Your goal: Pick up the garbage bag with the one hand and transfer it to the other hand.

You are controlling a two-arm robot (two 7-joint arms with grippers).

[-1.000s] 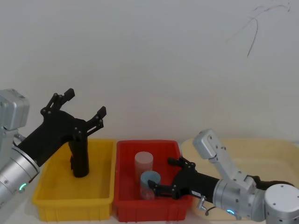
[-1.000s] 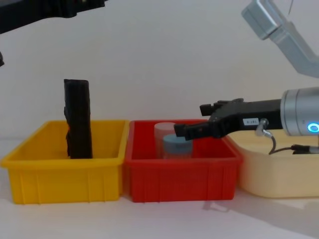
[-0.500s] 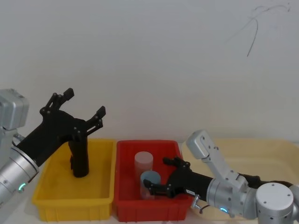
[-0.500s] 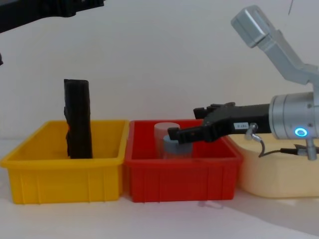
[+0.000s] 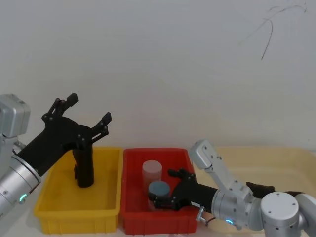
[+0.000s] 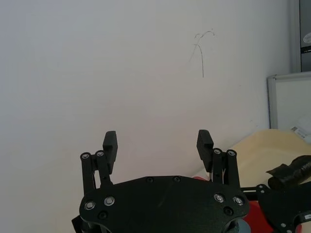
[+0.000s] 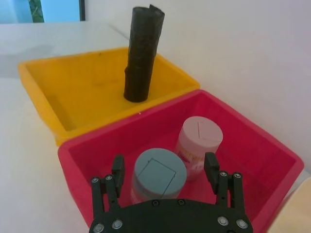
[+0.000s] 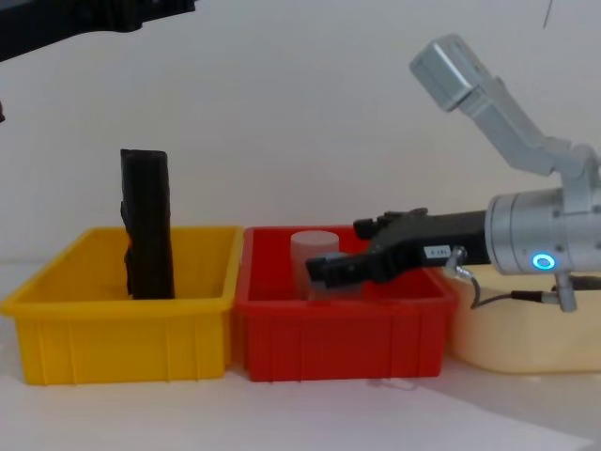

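We saw the left end effector [image 5: 84,114] spread above the garbage bag [image 5: 84,166], right end effector [image 7: 165,167] spread around the blue-lidded jar [image 7: 159,177].

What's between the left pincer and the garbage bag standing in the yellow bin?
Nothing visible. The left pincer is open in the air above the garbage bag, which stands upright and alone in the yellow bin. The right pincer is over the red bin.
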